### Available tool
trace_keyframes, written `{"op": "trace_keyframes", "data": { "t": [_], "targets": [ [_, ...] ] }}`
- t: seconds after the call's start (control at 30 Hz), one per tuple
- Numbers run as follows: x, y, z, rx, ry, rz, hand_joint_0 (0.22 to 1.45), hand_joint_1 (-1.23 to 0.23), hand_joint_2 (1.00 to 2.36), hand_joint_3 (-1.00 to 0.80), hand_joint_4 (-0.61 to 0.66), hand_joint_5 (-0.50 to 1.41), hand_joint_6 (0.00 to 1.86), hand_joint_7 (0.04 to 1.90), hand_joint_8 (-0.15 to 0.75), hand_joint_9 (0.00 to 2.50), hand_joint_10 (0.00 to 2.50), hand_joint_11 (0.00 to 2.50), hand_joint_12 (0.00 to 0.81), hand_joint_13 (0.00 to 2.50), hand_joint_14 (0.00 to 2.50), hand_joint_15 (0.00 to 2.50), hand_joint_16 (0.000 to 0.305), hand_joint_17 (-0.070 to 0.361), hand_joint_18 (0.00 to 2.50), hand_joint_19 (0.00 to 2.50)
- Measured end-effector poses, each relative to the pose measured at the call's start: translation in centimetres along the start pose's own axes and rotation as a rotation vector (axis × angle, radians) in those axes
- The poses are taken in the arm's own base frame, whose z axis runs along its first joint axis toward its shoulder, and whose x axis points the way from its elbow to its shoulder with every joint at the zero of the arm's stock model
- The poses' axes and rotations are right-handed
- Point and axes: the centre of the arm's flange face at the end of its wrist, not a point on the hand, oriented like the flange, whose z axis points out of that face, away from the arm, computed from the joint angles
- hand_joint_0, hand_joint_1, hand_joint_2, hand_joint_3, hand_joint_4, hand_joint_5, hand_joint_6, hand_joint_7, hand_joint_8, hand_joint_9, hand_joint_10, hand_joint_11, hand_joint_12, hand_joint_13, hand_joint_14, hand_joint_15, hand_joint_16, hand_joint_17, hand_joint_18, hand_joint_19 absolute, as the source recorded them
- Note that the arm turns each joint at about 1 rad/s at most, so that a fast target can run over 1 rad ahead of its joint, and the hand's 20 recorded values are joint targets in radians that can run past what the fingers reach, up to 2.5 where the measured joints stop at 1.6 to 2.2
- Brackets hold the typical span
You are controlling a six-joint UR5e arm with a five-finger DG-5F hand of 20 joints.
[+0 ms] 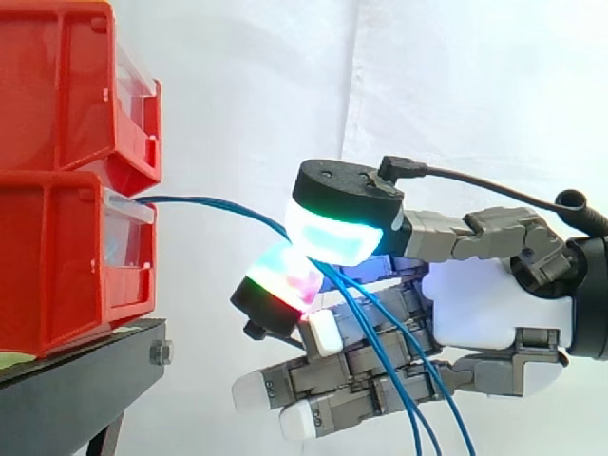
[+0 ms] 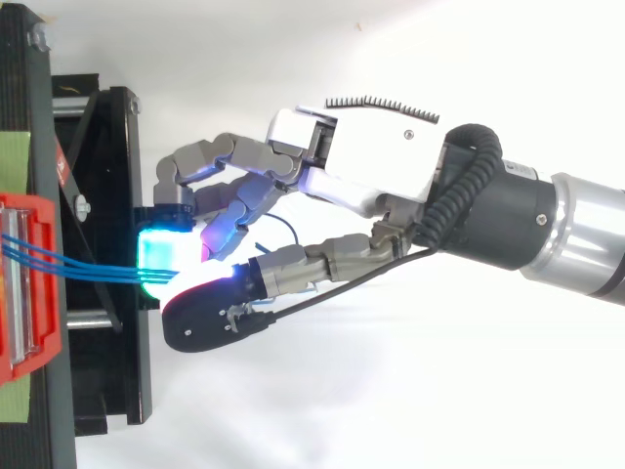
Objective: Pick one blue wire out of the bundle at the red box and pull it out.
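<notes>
Hand (image 1: 494, 304) pinches the blue wires (image 1: 204, 201) right of the red box (image 1: 66, 266); it should keep only one and pull right slowly.

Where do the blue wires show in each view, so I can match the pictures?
Side view: blue wires arc from the lower red bin into the hand's glowing pads, then hang to the bottom edge.
Top view: left of centre, wires running from the red bin to the pads.
Shared landmark: the pads pinching them.
</notes>
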Motion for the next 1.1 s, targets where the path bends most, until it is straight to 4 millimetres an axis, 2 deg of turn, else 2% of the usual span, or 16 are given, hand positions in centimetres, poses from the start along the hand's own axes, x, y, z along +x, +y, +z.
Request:
{"op": "trace_keyframes", "data": {
  "t": [0.07,0.27,0.33,0.4,0.47,0.57,0.7,0.8,0.97,1.1],
  "targets": [
    [0.0,0.01,0.0,0.0,0.0,0.0,0.88,-0.89,1.0,-0.44,0.23,-0.17,0.78,1.22,0.255,0.87,0.02,0.66,0.363,0.5,0.01,0.29,0.053,0.12,0.42,0.36],
    [0.0,0.01,-0.01,0.0,0.0,0.0,0.82,-0.91,1.0,-0.42,0.34,-0.18,0.83,1.1,0.254,0.84,0.02,0.69,0.362,0.49,0.01,0.28,0.053,0.12,0.45,0.32],
    [0.0,0.01,-0.01,0.0,0.0,0.0,0.74,-0.94,1.01,-0.42,0.35,-0.19,0.84,1.11,0.253,0.83,0.02,0.68,0.366,0.49,0.01,0.28,0.054,0.122,0.47,0.29],
    [0.0,-0.04,-0.01,0.0,0.0,0.0,0.67,-0.94,1.0,-0.49,0.31,-0.19,0.84,1.12,0.259,0.81,0.02,0.69,0.37,0.47,0.01,0.29,0.055,0.124,0.44,0.33],
    [0.01,-0.03,-0.01,0.0,0.0,0.0,0.59,-0.88,1.0,-0.5,0.3,-0.19,0.84,1.14,0.264,0.83,0.02,0.69,0.374,0.47,0.01,0.31,0.056,0.127,0.42,0.35],
    [0.01,-0.05,-0.01,0.0,0.0,0.0,0.54,-0.8,1.0,-0.5,0.29,-0.18,0.84,1.15,0.274,0.86,0.02,0.68,0.384,0.48,0.01,0.32,0.059,0.132,0.42,0.38],
    [0.0,-0.06,-0.01,0.001,0.0,0.0,0.54,-0.72,1.0,-0.5,0.27,-0.16,0.83,1.17,0.275,0.93,0.02,0.69,0.384,0.51,0.01,0.32,0.058,0.132,0.43,0.39],
    [0.01,-0.08,-0.01,0.001,0.0,0.0,0.59,-0.7,1.01,-0.4,0.25,-0.15,0.84,1.22,0.274,0.98,0.02,0.7,0.375,0.54,0.01,0.33,0.056,0.125,0.44,0.4],
    [0.01,-0.05,0.0,0.0,0.0,-0.001,0.6,-0.76,1.01,-0.22,0.19,-0.15,0.87,1.25,0.293,1.02,0.02,0.73,0.386,0.6,0.01,0.35,0.058,0.131,0.5,0.39],
    [0.01,-0.03,0.0,0.0,0.0,-0.001,0.62,-0.82,1.02,-0.16,0.12,-0.15,0.88,1.31,0.292,1.02,0.02,0.74,0.379,0.61,0.01,0.36,0.057,0.129,0.52,0.38]
  ]
}}
